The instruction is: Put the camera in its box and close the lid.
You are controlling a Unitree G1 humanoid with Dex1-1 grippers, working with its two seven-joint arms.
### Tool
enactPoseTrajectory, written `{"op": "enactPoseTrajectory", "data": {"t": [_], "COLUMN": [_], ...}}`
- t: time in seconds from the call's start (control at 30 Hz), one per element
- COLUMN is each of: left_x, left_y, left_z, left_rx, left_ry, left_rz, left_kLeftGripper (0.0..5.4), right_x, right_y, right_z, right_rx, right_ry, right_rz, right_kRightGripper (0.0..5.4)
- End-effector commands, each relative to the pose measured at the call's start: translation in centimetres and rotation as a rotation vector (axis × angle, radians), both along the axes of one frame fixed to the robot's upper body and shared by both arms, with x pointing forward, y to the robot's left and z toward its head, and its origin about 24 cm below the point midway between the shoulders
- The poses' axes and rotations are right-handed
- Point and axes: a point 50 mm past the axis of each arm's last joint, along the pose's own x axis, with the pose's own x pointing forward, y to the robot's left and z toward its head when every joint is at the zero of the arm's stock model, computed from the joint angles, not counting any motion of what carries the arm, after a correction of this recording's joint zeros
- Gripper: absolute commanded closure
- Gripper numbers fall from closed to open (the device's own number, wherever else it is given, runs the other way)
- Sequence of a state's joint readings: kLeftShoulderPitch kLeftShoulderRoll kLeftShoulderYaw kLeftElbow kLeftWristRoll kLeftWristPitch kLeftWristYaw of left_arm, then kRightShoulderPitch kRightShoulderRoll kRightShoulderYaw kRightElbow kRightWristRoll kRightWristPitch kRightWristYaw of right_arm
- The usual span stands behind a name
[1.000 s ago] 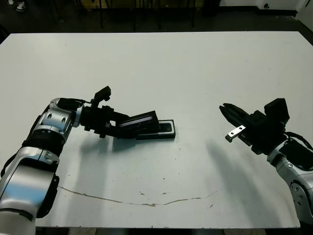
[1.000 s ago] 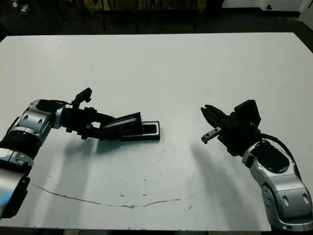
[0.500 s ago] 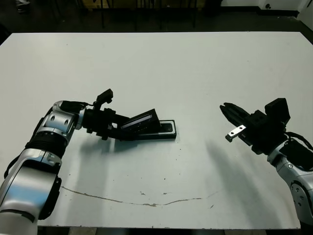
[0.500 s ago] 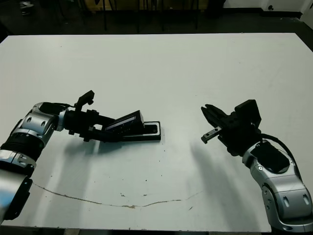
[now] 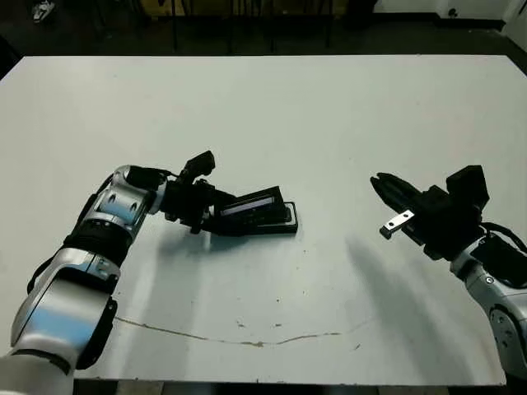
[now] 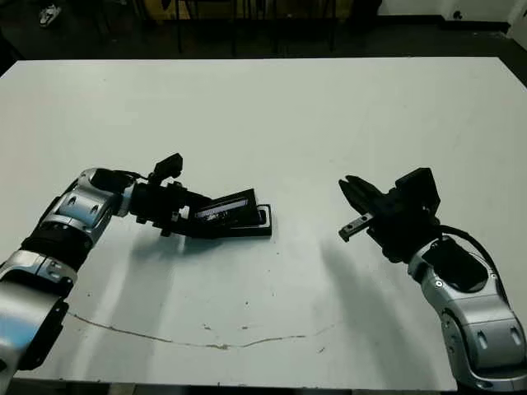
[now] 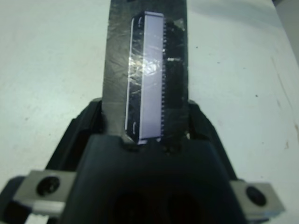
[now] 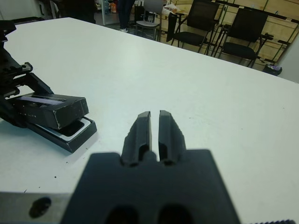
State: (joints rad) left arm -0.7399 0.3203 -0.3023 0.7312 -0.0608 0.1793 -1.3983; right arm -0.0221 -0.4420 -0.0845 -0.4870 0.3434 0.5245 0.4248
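Two grippers share a white table (image 5: 329,107). The left gripper (image 5: 216,216) is clamped on the black lid (image 5: 251,211), holding it tilted over the near end of the box (image 5: 284,224), whose far end shows just beyond the lid. The right gripper (image 5: 385,188), fingers pressed together and empty, hangs well apart from both.
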Motion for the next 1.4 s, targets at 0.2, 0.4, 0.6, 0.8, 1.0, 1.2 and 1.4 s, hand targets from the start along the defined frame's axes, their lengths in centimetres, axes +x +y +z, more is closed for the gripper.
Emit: {"op": "enactPoseTrajectory", "data": {"t": [0.2, 0.4, 0.6, 0.8, 1.0, 1.2, 1.4], "left_x": [-0.8, -0.8, -1.1, -1.4, -1.4, -1.4, -1.4], "left_y": [-0.8, -1.7, -3.1, -5.3, -7.2, -7.8, -7.7], "left_z": [-1.2, -1.6, -2.8, -3.5, -3.3, -3.5, -3.5], "left_rx": [0.068, 0.074, 0.060, 0.064, 0.098, 0.136, 0.179], "left_ry": [0.069, 0.073, 0.102, 0.089, 0.065, 0.076, 0.028], "left_rz": [-0.050, -0.075, -0.099, -0.146, -0.230, -0.245, -0.261], "left_kLeftGripper": [2.61, 2.61, 2.61, 2.61, 2.61, 2.61, 2.61], "right_x": [-0.2, -0.2, -0.3, -0.2, -0.1, -0.1, -0.1], "right_y": [-0.3, -0.1, -0.1, -0.4, -0.5, -0.5, -0.5], "right_z": [-0.7, -0.6, -0.4, -0.4, -0.4, -0.3, -0.3], "right_rx": [0.009, 0.010, 0.004, 0.020, 0.025, 0.019, 0.016], "right_ry": [0.035, 0.043, 0.039, 0.034, 0.043, 0.040, 0.038], "right_rz": [-0.006, -0.009, -0.012, -0.003, -0.008, -0.013, -0.008], "right_kRightGripper": [5.40, 5.40, 5.40, 5.40, 5.40, 5.40, 5.40]}}
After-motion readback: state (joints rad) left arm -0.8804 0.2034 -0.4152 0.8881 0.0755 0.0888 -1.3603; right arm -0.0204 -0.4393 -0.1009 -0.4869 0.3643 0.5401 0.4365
